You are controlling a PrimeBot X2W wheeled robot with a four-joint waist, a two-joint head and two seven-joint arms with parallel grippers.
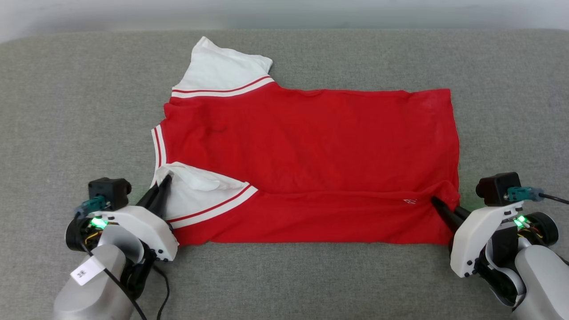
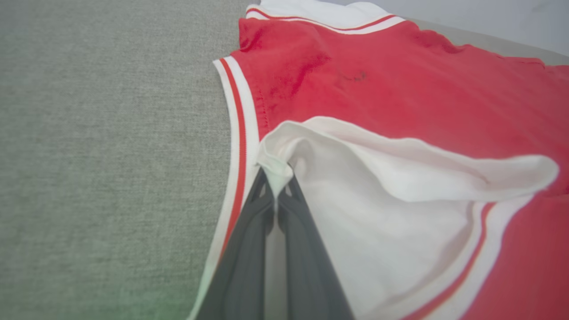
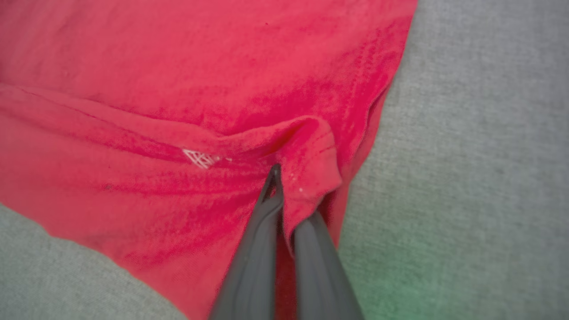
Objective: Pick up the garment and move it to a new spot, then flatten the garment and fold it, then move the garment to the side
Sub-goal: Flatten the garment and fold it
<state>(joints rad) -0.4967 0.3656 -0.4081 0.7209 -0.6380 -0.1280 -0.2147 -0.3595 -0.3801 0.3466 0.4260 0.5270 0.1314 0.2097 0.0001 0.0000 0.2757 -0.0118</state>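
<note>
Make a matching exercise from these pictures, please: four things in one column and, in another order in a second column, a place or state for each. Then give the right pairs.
Column A
1. left gripper
2. right gripper
3. far white sleeve
4. striped neck trim

Column B
a. lies spread on the grey surface, with no gripper on it
b. shut on a red hem corner of the garment
c. runs along the garment's left edge, between the two sleeves
d. shut on the near white sleeve end

Pairs: 1-d, 2-b, 3-a, 4-c
</note>
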